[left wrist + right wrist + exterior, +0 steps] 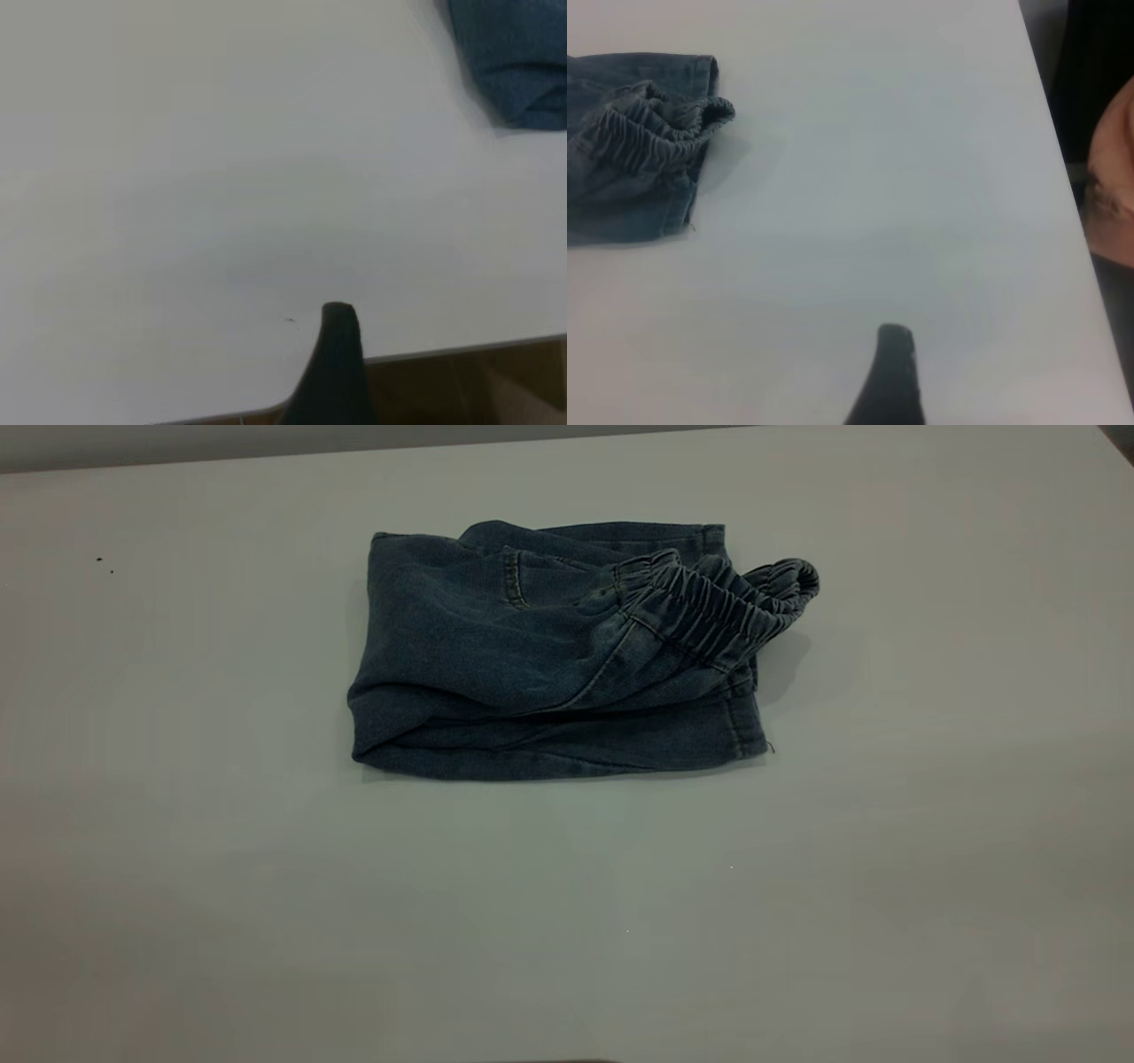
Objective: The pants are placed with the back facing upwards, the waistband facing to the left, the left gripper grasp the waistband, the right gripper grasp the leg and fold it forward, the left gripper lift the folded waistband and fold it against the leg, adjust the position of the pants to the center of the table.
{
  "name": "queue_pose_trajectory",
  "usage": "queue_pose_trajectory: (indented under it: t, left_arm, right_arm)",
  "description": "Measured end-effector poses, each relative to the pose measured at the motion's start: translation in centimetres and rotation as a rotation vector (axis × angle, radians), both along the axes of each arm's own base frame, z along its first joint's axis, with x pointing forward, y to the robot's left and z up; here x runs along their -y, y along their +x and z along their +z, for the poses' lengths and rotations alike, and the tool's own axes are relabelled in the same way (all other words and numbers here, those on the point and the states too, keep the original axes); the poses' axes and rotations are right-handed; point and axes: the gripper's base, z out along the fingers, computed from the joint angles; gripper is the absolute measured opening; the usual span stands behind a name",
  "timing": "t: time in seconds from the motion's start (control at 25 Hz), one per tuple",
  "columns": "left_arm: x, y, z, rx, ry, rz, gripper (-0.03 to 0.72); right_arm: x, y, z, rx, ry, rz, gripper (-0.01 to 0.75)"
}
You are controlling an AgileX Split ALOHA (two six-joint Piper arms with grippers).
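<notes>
The pants (496, 655) lie folded into a compact blue denim bundle on the table (266, 912), slightly behind its middle. The ruched waistband (709, 607) rests on top at the bundle's right end, one loop of it sticking out past the edge. A stitched leg hem (744, 722) lies under it. No arm appears in the exterior view. My left gripper (416, 372) hovers near a table edge, far from the pants' corner (518, 62); only one black finger (338, 354) shows. My right gripper (966, 372) is likewise apart from the pants (629, 168) and waistband (656, 133). Both hold nothing.
Bare white tabletop surrounds the bundle on all sides. The table's edge (443, 351) runs close to the left gripper, with brown surfaces beyond it. Past the table's edge (1063, 177) in the right wrist view sits a pinkish-orange shape (1112, 177).
</notes>
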Motion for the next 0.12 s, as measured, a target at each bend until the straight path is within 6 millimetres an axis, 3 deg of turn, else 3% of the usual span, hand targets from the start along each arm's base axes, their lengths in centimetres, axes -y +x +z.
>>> queue_pose_trajectory:
  t: [0.12]
  left_arm:
    - [0.01, 0.0, 0.0, 0.0, -0.001, 0.0, 0.587]
  right_arm:
    - [0.0, 0.0, 0.0, 0.0, 0.0, 0.0, 0.56]
